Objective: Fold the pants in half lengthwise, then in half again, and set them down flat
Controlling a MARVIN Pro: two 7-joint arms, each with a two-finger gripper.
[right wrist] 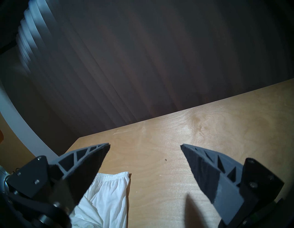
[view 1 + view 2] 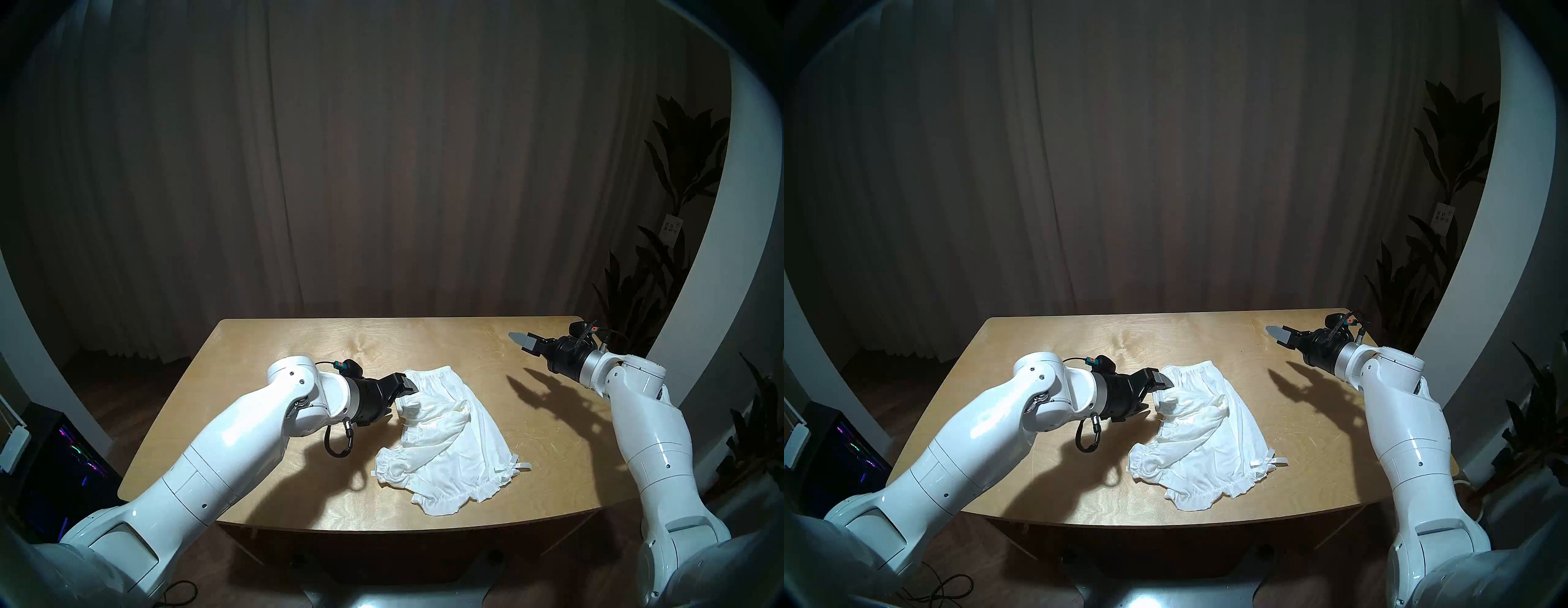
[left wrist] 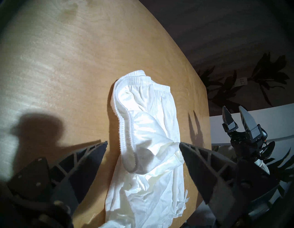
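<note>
Left gripper (image 3: 143, 144): jaws wide apart, straddling a raised fold of the pants (image 2: 449, 437), clamped on nothing; contact unclear. Right gripper (image 1: 144, 145): jaws spread, empty, above the table's (image 2: 271, 339) far right corner. Pants lie crumpled mid-table, toward the near edge. All views show the ribbed, gathered waistband; head views show ruffled hems and a ribbon tie. Thin white fabric, pale plywood top.

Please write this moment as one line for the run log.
left gripper: open, at bunched waistband side of thin white ruffled shorts | right gripper: open, empty, above wooden table | fold: not done
</note>
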